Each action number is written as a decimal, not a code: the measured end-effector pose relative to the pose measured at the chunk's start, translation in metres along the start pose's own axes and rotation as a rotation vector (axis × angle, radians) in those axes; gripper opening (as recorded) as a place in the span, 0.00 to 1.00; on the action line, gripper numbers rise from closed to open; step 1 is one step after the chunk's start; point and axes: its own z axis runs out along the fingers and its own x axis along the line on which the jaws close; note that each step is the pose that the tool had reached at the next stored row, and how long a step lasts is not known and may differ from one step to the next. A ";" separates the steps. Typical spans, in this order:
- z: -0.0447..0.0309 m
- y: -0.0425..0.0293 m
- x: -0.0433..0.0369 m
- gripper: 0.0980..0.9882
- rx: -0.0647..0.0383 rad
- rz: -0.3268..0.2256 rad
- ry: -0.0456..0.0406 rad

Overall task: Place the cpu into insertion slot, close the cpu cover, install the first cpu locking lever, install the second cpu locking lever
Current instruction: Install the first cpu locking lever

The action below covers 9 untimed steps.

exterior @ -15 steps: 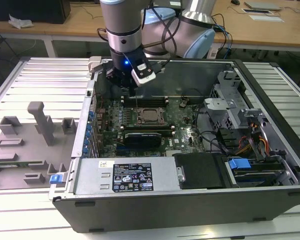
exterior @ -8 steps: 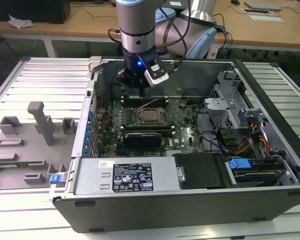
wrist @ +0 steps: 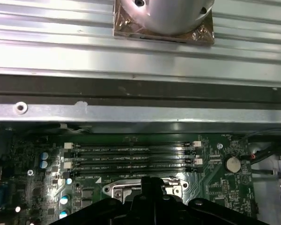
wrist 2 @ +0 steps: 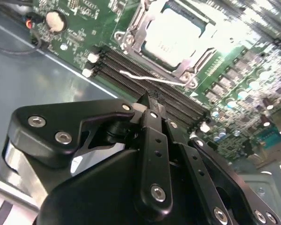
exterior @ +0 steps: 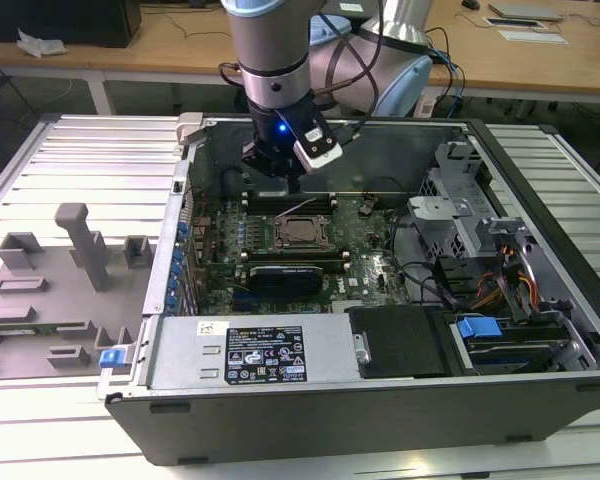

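Note:
The cpu (wrist 2: 171, 35) lies flat in the insertion slot (exterior: 302, 232) on the green motherboard, its shiny top showing through the cut-out of the cpu cover (wrist 2: 189, 65), which lies down over it. A thin silver locking lever (wrist 2: 154, 79) sticks out free beside the socket, over the memory slots; it also appears as a pale raised wire (exterior: 302, 207) in the exterior view. My gripper (exterior: 293, 188) hovers just behind the socket above the memory slots. In both wrist views its fingers (wrist 2: 152, 110) meet, shut with nothing between them. The gripper (wrist: 152, 182) hides most of the socket in the first wrist view.
Long black memory slots (wrist: 131, 157) run beside the socket. A black card (exterior: 295, 275) lies in front of it. The case walls (exterior: 400, 140), power supply (exterior: 250, 355) and drive cage (exterior: 460, 215) hem in the board. A grey fixture tray (exterior: 60, 290) sits at the exterior view's left.

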 end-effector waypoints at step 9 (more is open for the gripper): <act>0.0216 -0.0061 -0.0014 0.01 -0.009 0.016 -0.0045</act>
